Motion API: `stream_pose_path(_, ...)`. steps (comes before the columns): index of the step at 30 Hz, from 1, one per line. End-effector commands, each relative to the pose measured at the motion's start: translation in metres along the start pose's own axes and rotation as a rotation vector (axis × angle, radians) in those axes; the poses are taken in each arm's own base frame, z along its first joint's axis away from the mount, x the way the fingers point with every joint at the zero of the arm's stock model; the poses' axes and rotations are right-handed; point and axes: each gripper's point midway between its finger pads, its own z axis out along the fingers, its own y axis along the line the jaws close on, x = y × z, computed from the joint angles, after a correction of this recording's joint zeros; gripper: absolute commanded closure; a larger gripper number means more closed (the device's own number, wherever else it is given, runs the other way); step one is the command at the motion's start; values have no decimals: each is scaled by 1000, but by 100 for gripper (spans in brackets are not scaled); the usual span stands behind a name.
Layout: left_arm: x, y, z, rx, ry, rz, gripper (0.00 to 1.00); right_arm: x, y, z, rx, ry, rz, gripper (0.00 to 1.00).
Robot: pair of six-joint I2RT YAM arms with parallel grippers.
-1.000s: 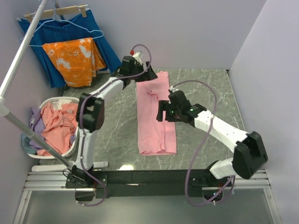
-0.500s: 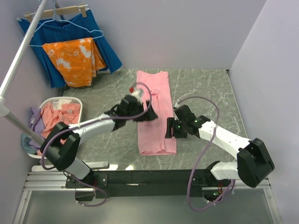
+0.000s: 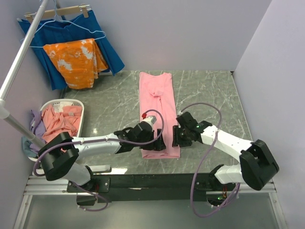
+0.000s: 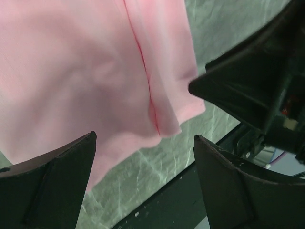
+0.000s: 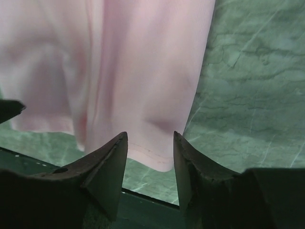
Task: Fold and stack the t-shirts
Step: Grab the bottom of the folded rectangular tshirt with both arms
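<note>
A light pink t-shirt [image 3: 157, 100] lies on the green marble table as a long strip, folded lengthwise, neck end far. My left gripper [image 3: 159, 143] hovers over the near left part of its hem, jaws wide open, with the hem [image 4: 157, 119] and bare table between them. My right gripper [image 3: 175, 136] is at the near right corner of the hem [image 5: 152, 152]; its fingers [image 5: 112, 162] stand half apart on either side of that corner and do not pinch it. More t-shirts, salmon-pink [image 3: 59, 125] and lilac [image 3: 37, 123], lie in the basket.
A white laundry basket [image 3: 80, 109] stands at the left edge. An orange blotched cloth [image 3: 76, 59] and a dark blue pleated cloth [image 3: 102, 45] hang on hangers at the back left. A slanted metal pole [image 3: 19, 62] crosses the left side. The black mounting rail [image 3: 157, 181] runs just beyond the hem.
My left arm swung from the shirt's far end down to its near hem. My right gripper slid toward the near right corner and its jaws narrowed.
</note>
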Motion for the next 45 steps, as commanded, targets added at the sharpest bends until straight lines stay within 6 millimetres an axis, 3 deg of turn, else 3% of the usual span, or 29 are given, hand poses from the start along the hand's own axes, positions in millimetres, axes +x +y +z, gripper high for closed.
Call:
stream_pose_path(1, 23, 14, 1, -78, 34, -4, 12, 11, -3, 14, 49, 45, -29, 50)
stream_pose_path(5, 44, 29, 0, -136, 85, -14, 12, 21, -3, 23, 89, 76, -69, 50)
stream_pose_path(12, 82, 69, -14, -311, 161, -59, 12, 33, -31, 23, 389, 74, -68, 61)
stream_pose_path(16, 92, 74, -18, -320, 163, -78, 12, 39, -28, 27, 396, 86, -79, 60)
stream_pose_path(20, 89, 79, -27, -366, 131, -72, 13, 36, -29, 21, 414, 57, -74, 60)
stream_pose_path(21, 83, 81, -30, -383, 99, -64, 12, 33, -23, 20, 380, 41, -84, 58)
stream_pose_path(22, 78, 79, -32, -381, 80, -55, 12, 26, -12, 12, 319, 1, -79, 49)
stream_pose_path(25, 49, 62, -40, -352, -19, -45, 11, 14, 10, -3, 183, -73, -62, 41)
stream_pose_path(27, 34, 56, -50, -351, -76, -61, 9, 7, 14, -15, 150, -118, -34, 31)
stream_pose_path(33, -1, 52, -81, -353, -241, -134, 6, 10, 21, -14, 28, -100, 49, 28)
stream_pose_path(36, 4, 70, -94, -403, -267, -191, 6, 22, 30, -9, -58, -54, 82, 28)
stream_pose_path(40, 32, 96, -93, -417, -233, -268, 7, 37, 26, -1, -76, -8, 112, 30)
stream_pose_path(45, 49, 91, -86, -299, -193, -334, 9, 53, 28, 2, -123, 33, 142, 31)
